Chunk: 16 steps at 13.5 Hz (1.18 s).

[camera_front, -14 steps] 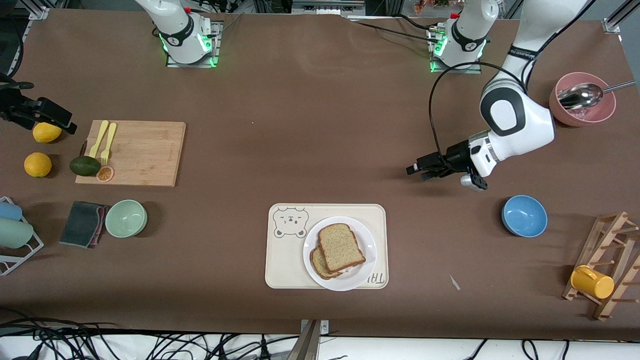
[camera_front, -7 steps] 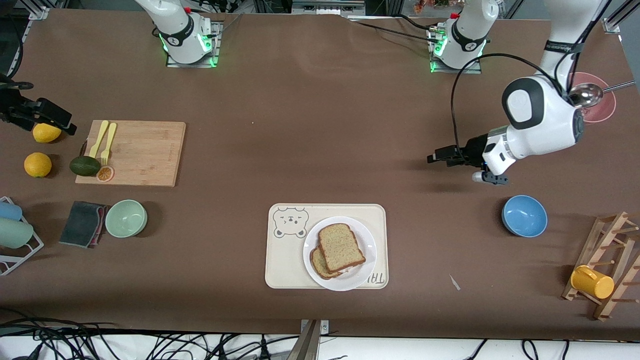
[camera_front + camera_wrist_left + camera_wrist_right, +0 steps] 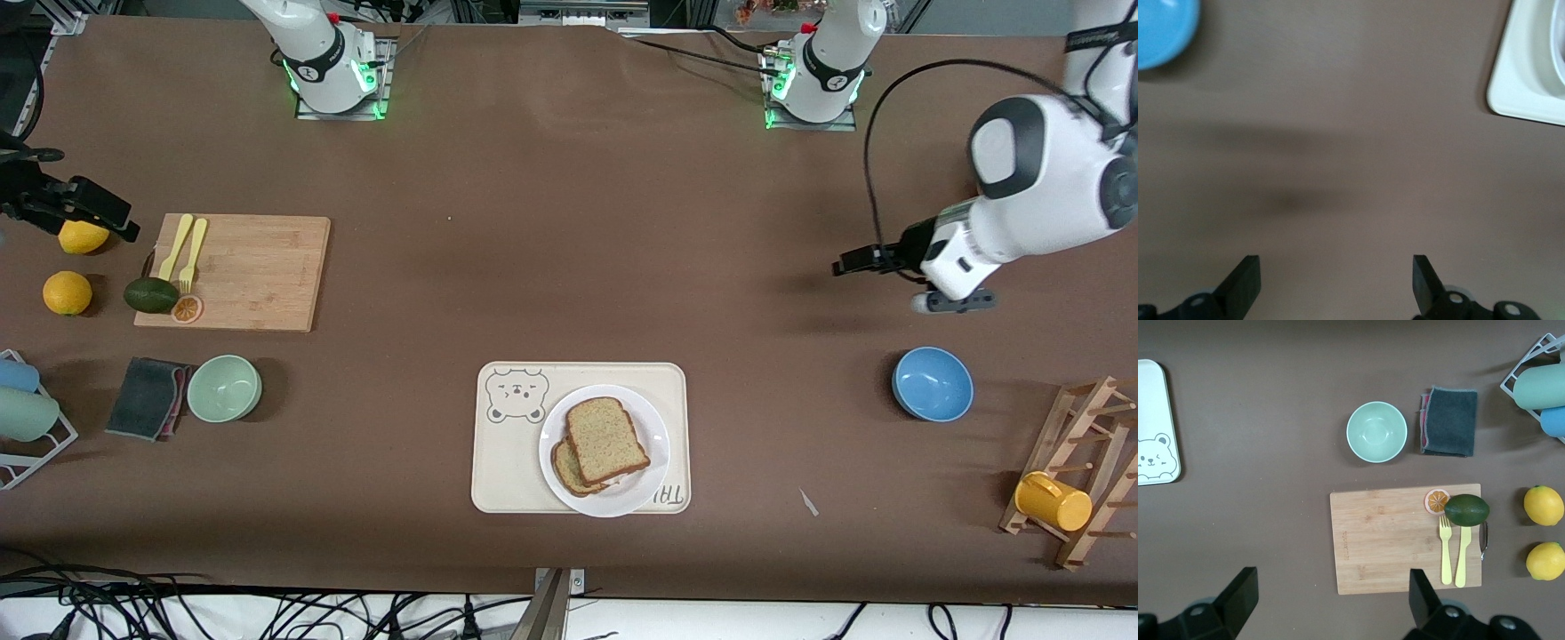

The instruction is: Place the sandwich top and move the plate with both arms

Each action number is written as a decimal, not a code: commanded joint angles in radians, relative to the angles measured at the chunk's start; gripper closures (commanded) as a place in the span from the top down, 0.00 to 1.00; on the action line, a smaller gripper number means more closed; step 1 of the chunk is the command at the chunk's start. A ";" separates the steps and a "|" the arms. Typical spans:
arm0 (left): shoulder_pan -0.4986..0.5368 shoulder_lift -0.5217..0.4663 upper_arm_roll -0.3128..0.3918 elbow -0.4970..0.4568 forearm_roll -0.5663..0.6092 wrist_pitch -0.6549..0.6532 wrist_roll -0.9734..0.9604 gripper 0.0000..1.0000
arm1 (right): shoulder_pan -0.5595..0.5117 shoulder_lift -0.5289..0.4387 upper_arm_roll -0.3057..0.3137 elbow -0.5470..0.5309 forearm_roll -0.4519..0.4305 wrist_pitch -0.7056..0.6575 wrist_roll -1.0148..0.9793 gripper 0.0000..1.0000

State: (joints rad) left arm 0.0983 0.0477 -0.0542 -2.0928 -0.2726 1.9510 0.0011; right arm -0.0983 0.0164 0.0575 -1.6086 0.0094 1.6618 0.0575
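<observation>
The lower bread slice (image 3: 569, 471) was mostly hidden under the sandwich top (image 3: 607, 440), so only its crust edge peeked out, and whatever lay between them could not be made out. The sandwich top lay skewed on that slice, on the plate (image 3: 653, 418), which sat on the cream bear-print tray (image 3: 507, 444) at the edge of the table nearer the front camera. In the left wrist view only a corner of the tray (image 3: 1521, 87) and an edge of the blue bowl (image 3: 1161, 33) were in frame, both cut off.

The left gripper (image 3: 858, 262) hung over bare tabletop toward the left arm's end, above the stretch between the tray and the blue bowl (image 3: 932, 383). Its fingers (image 3: 1245, 283) stood wide apart with nothing between them and touched nothing.

The right gripper (image 3: 84, 209) was half out of frame at the right arm's end, over a lemon (image 3: 80, 236) beside the cutting board (image 3: 240, 271). Its fingers (image 3: 1241, 593) were likewise spread and empty, high above the board (image 3: 1405, 543), the avocado (image 3: 1466, 510) and the green bowl (image 3: 1377, 432).
</observation>
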 commanded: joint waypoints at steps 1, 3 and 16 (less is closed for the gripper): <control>0.032 -0.028 -0.004 0.136 0.149 -0.140 -0.085 1.00 | 0.002 0.005 0.001 0.024 0.017 0.003 -0.005 1.00; 0.035 -0.034 0.019 0.235 0.225 -0.194 -0.098 1.00 | 0.002 0.010 0.001 0.021 0.015 0.012 -0.005 1.00; -0.089 -0.052 0.140 0.468 0.250 -0.395 -0.164 1.00 | 0.012 0.020 0.002 0.024 0.011 0.022 -0.007 1.00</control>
State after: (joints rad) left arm 0.0205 -0.0077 0.0839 -1.6562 -0.0606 1.5961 -0.1510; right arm -0.0909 0.0276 0.0610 -1.6072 0.0096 1.6847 0.0575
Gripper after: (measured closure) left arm 0.000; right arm 0.000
